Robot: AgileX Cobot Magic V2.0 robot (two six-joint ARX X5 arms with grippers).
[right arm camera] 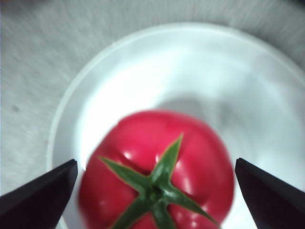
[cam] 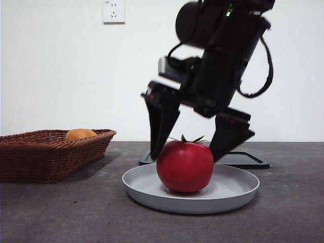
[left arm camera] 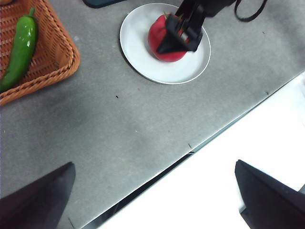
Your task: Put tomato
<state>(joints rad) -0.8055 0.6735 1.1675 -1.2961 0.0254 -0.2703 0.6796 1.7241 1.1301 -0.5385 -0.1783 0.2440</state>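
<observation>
The red tomato (cam: 185, 167) with a green stem sits upright in the middle of a white plate (cam: 152, 195). My right gripper (cam: 186, 154) comes down from above, open. Its two jaws stand on each side of the tomato's upper half, with small gaps. In the right wrist view the tomato (right arm camera: 157, 162) lies between the wide-apart jaws of this gripper (right arm camera: 155, 164), on the plate (right arm camera: 143, 76). My left gripper (left arm camera: 155, 164) is open and empty, high over the table's near edge. From there I see the tomato (left arm camera: 156, 37), the plate (left arm camera: 143, 62) and the right gripper (left arm camera: 183, 33).
A wicker basket (cam: 50, 152) stands at the left and holds an orange-yellow round fruit (cam: 80, 134). The left wrist view shows a green pepper (left arm camera: 21, 45) in it. A flat black object (cam: 248, 159) lies behind the plate. The table's edge (left arm camera: 190, 152) runs near the left gripper.
</observation>
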